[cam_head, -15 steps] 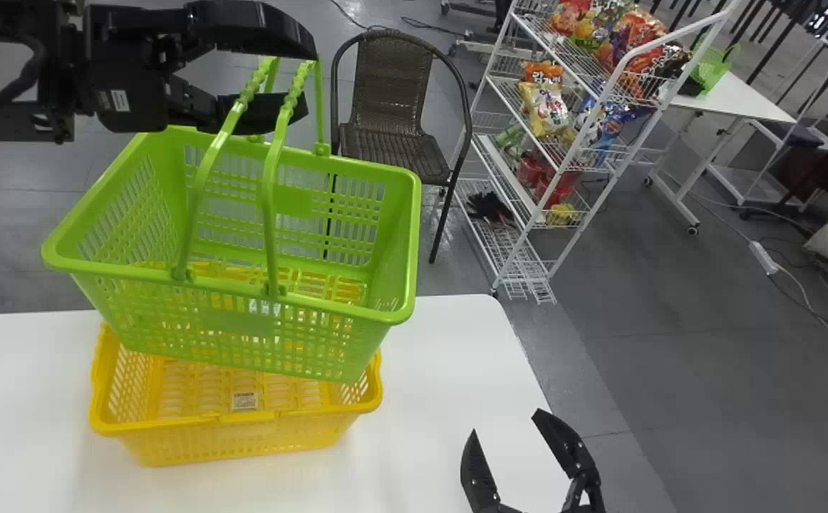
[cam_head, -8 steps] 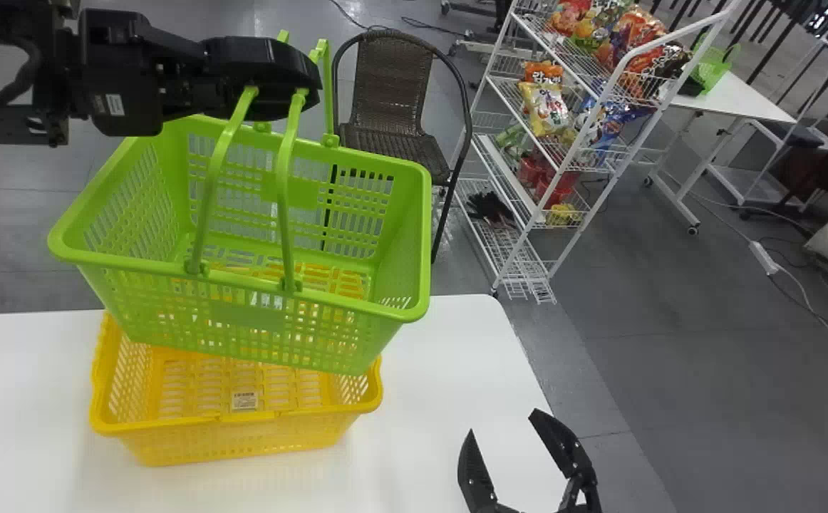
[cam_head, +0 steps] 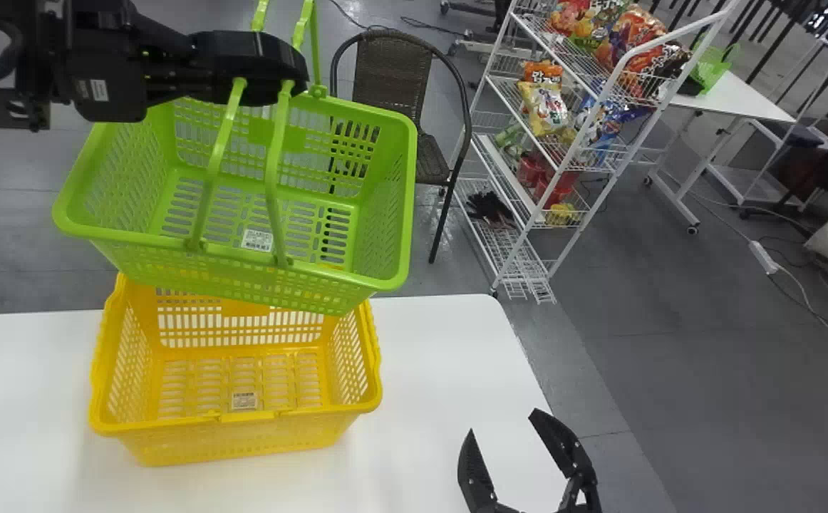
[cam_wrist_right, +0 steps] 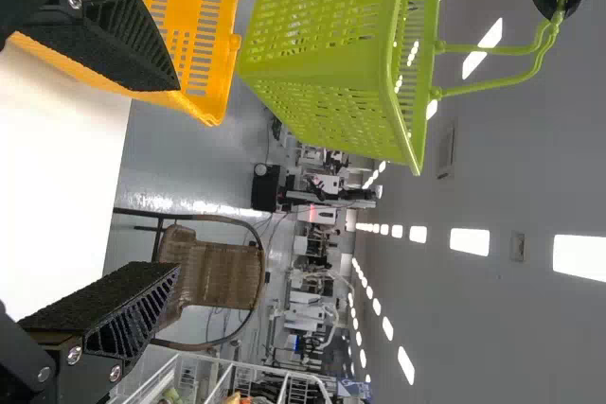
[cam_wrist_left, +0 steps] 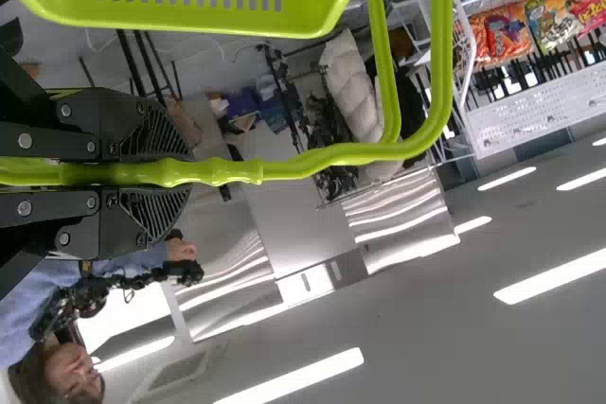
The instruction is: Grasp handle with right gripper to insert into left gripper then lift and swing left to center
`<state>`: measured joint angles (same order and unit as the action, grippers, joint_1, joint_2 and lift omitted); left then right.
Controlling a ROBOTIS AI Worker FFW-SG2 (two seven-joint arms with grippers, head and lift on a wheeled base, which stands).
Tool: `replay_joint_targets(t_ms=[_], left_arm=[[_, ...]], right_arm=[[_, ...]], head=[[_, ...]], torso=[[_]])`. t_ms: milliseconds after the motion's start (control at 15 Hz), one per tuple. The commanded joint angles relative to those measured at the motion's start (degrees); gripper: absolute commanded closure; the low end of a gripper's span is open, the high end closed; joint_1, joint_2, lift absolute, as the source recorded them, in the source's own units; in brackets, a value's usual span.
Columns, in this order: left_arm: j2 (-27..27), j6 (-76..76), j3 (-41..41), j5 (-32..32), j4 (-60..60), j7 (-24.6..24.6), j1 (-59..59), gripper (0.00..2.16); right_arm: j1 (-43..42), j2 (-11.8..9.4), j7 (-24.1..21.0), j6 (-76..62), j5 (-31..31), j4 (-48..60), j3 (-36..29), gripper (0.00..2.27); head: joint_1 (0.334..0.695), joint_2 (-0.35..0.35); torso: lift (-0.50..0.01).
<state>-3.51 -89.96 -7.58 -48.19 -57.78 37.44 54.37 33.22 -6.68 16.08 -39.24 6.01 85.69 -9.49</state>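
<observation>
Lift step, likely. Your left pincer (cam_wrist_left: 180,173) grips the green basket (cam_head: 378,249) by its handles (cam_wrist_left: 284,168); right pincer (cam_head: 503,422) open. Next: swing to center.

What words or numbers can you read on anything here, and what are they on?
None that I can read for sure.
White label inside the green basket: too small.
Pale label inside the yellow basket: too small.
White sticker on the left arm: too small.
Snack bags: printed, but too unclear to quote.
</observation>
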Motion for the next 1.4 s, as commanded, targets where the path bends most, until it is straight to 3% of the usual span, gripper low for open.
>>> replay_joint_targets(t_ms=[0,400,1000,1333], left_arm=[[-2.55,-0.07,-0.60,-0.86,0.21,-0.53,0.04,2.01],[-14.33,-0.07,-1.91,-4.20,1.09,-0.09,1.71,2.01],[-31.99,-0.07,-3.14,-11.32,1.18,2.37,-3.04,2.01],[-37.97,-0.07,-11.49,-11.58,-1.02,5.01,-12.88,2.01]], right_arm=[[0.00,0.00,0.01,0.00,0.14,0.00,0.00,0.17],[0.00,0.00,0.01,0.00,0.14,0.09,0.09,0.17],[0.00,0.00,0.01,0.00,0.14,0.18,0.18,0.17],[-0.17,-0.09,0.01,0.18,0.14,0.09,0.18,0.17]], head=[[0.695,-0.341],[0.695,-0.243],[0.695,-0.031],[0.695,0.062]], torso=[[0.000],[0.000],[0.000],[0.000]])
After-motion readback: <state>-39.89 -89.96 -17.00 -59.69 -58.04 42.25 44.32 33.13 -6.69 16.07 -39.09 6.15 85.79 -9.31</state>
